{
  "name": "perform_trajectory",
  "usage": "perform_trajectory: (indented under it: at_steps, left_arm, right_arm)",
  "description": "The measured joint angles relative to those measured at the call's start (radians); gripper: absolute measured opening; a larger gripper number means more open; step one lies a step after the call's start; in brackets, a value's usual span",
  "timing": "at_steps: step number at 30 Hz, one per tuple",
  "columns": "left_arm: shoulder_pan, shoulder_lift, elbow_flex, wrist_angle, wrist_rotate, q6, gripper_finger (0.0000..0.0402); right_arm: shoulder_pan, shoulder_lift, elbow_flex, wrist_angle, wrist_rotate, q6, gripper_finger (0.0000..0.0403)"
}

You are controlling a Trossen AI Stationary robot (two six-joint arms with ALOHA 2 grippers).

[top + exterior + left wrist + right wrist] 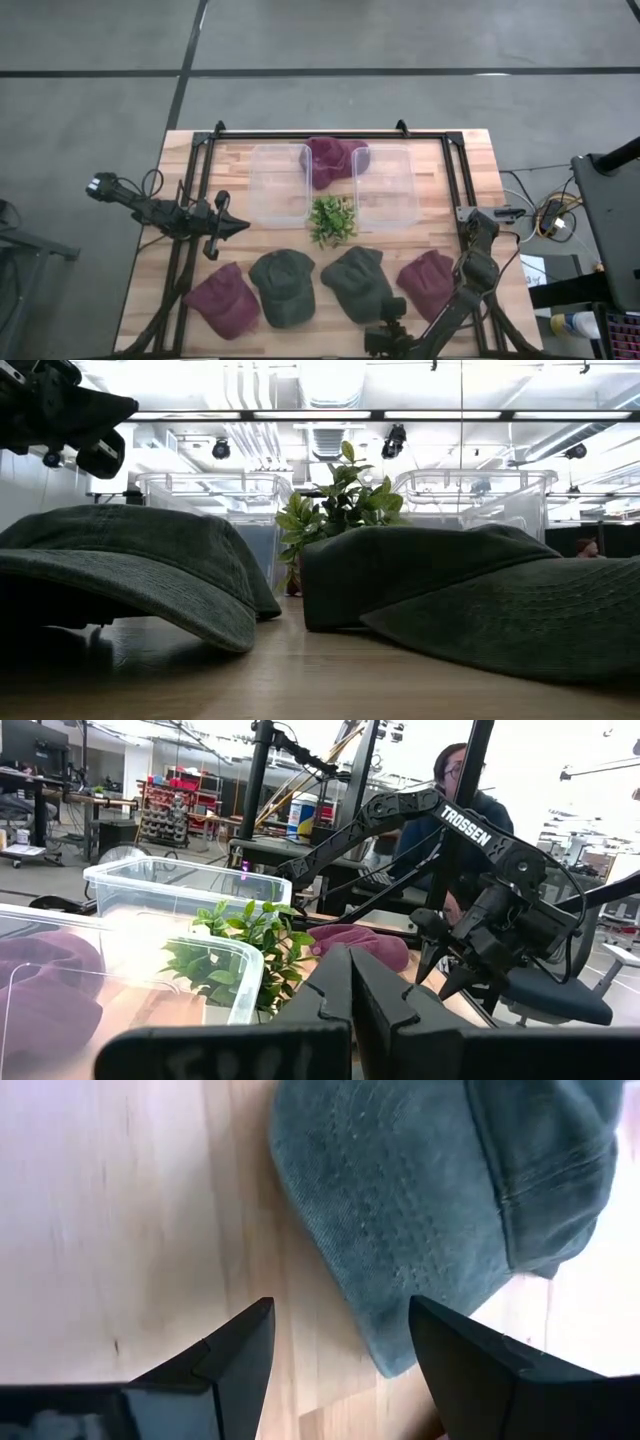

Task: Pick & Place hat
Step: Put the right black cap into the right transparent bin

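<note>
A wooden table (470,150) is carrying four caps in a row along its 6 o'clock edge: a maroon cap (224,300) at 7 o'clock, a dark green cap (283,286) beside it, a second green cap (360,282) just right of centre, and another maroon cap (428,283) at 5 o'clock. A fifth maroon cap (333,159) is lying at 12 o'clock, draped between two clear plastic bins (279,185), with a small green plant (331,219) in the middle. The right gripper (340,1350) is hovering at the 6 o'clock edge, pointing down over the brim of the second green cap, its fingers standing apart and holding nothing. The left gripper (232,226) is waiting at 9 o'clock, raised above the table, its fingers pressed together. The cap looks like light, washed cotton: the crown is soft and would likely collapse under a pinch, while the stitched brim seems stiffer. The brim edge, lying just off the wood, is probably the surest place to take hold, one finger sliding beneath it.
</note>
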Motion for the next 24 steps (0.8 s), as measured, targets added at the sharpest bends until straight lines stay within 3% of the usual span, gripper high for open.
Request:
perform_trajectory:
  at_steps: [9, 24]
  left_arm:
    - [0.0, 0.0, 0.0, 0.0, 0.0, 0.0, 0.0]
    - [0.0, 0.0, 0.0, 0.0, 0.0, 0.0, 0.0]
  right_arm:
    - [-0.002, 0.0, 0.003, 0.001, 0.081, 0.016, 0.0226]
    - [-0.012, 0.0, -0.066, 0.041, 0.091, 0.008, 0.0226]
